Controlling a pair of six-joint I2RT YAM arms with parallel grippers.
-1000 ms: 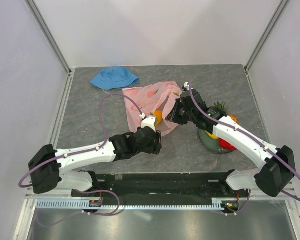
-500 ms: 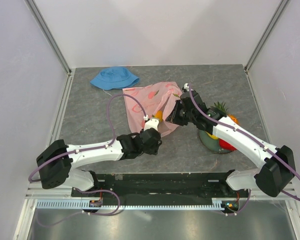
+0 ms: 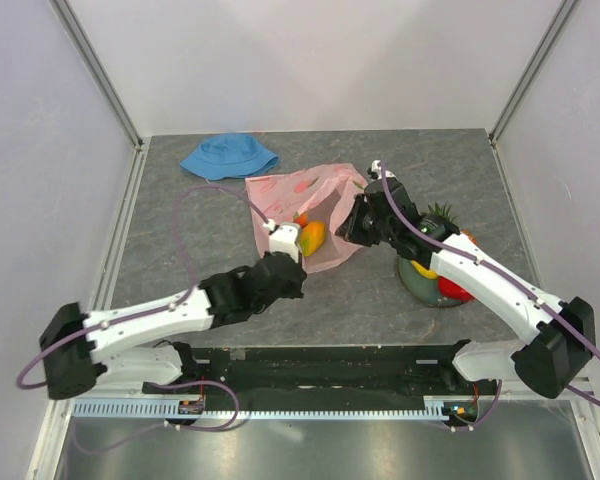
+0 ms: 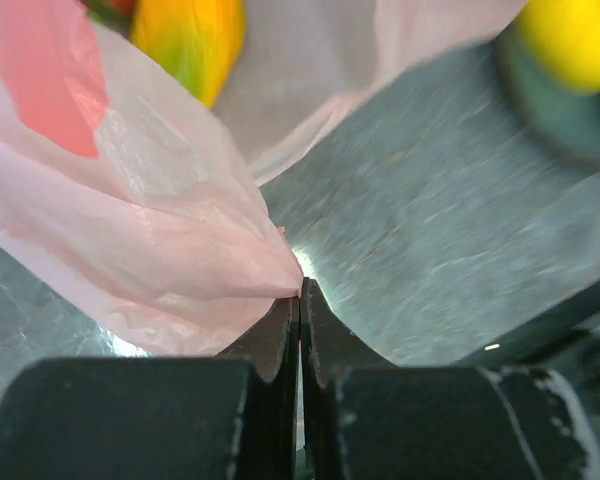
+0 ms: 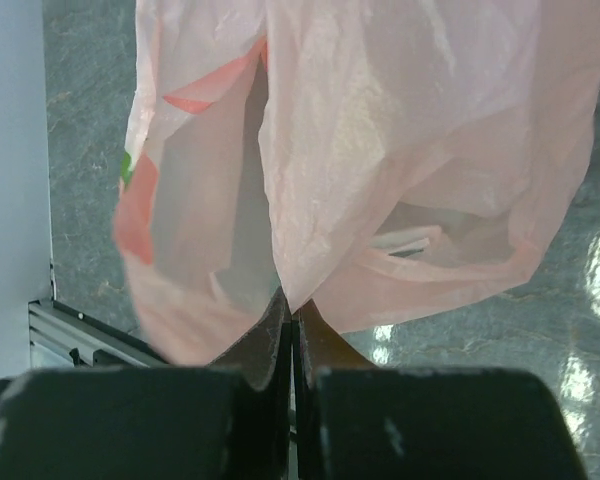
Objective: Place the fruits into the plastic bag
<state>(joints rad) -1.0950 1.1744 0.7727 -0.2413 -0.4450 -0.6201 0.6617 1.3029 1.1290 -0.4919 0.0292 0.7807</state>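
The pink plastic bag [image 3: 295, 195] lies spread at mid-table, held from both sides. My left gripper [image 3: 285, 240] is shut on its near-left edge; in the left wrist view the film runs taut into the closed jaw tips [image 4: 300, 290]. My right gripper [image 3: 352, 228] is shut on the bag's right edge, and the film [image 5: 380, 150] hangs from its jaw tips [image 5: 290, 312]. An orange-yellow mango [image 3: 313, 237] lies inside the bag [image 4: 160, 220], also seen as the mango [image 4: 195, 40] through the film. A red-orange fruit lies beside the mango; the other fruits sit on the plate: a yellow one [image 3: 425, 270], a red one [image 3: 456, 290] and a pineapple crown [image 3: 441, 213].
The dark round plate [image 3: 417, 285] stands at the right, partly under my right arm. A blue cloth hat [image 3: 228, 156] lies at the back left. White walls with metal posts close in the table on three sides.
The mango still lies in the bag. My left gripper has risen a little and closed on the bag's edge. The right gripper has kept its hold.
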